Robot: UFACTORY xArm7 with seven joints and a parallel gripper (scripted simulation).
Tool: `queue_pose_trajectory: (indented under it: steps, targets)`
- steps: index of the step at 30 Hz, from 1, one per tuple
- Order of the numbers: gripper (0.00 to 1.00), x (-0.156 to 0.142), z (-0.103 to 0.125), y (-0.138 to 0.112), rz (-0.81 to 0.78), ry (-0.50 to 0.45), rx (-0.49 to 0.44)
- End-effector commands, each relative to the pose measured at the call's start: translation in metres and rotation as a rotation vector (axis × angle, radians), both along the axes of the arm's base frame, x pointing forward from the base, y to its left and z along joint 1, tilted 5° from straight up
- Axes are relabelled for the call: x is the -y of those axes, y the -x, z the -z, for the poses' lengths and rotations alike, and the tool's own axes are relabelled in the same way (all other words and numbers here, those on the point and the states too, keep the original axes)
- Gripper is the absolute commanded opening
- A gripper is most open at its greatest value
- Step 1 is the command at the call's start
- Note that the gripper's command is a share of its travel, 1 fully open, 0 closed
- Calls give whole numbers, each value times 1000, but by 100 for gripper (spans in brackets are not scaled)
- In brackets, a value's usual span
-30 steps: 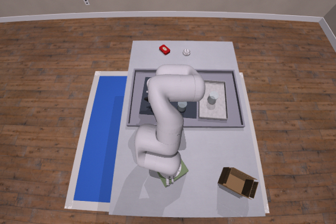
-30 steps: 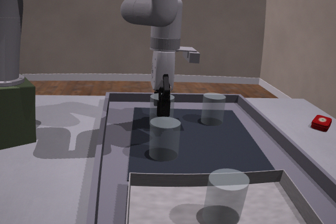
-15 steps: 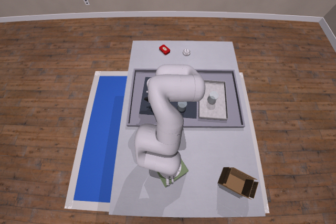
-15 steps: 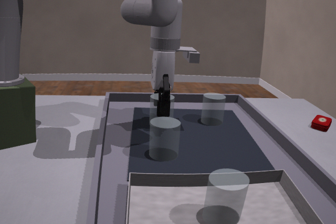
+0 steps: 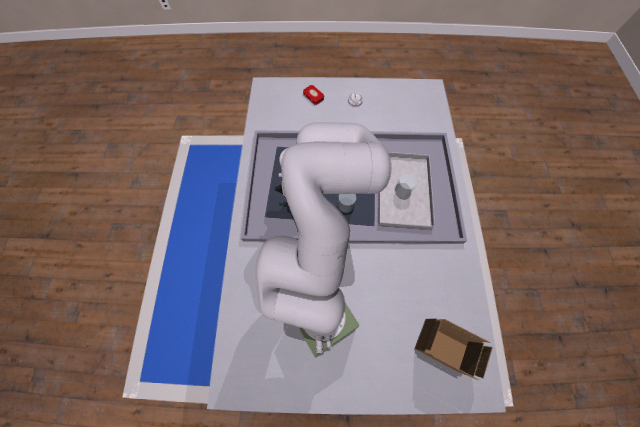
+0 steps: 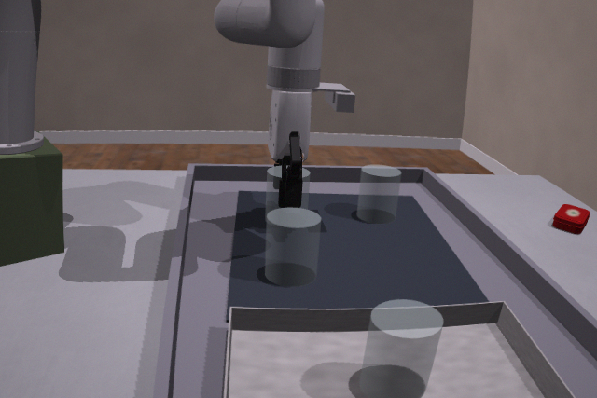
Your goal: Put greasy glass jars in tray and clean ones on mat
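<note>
Black jaws of the gripper [image 6: 290,186] stand apart, empty, straddling the far-left clear glass cylindrical jar [image 6: 278,180] on the dark grey drying mat [image 6: 385,258]. Advice: centre, close squarely, then lift gently to test for slip before carrying.

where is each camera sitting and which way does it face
Top: high above the arm's base side, looking down at the table; shows the arm, gripper hidden.
Exterior: low at the tray end, looking along the mat; shows the open gripper around the far jar.
Shared: red button, jar in tray.
</note>
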State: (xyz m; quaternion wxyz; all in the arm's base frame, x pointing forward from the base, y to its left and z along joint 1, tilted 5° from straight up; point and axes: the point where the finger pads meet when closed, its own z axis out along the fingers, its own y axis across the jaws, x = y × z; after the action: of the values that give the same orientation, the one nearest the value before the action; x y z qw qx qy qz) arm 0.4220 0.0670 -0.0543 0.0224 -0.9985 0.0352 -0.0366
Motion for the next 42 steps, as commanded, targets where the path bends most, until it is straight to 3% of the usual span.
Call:
queue_pose_trajectory:
  steps: [1,42]
  targets:
    - [80,0,-1,-1,0,0,3]
    - [71,0,-1,-1,0,0,3]
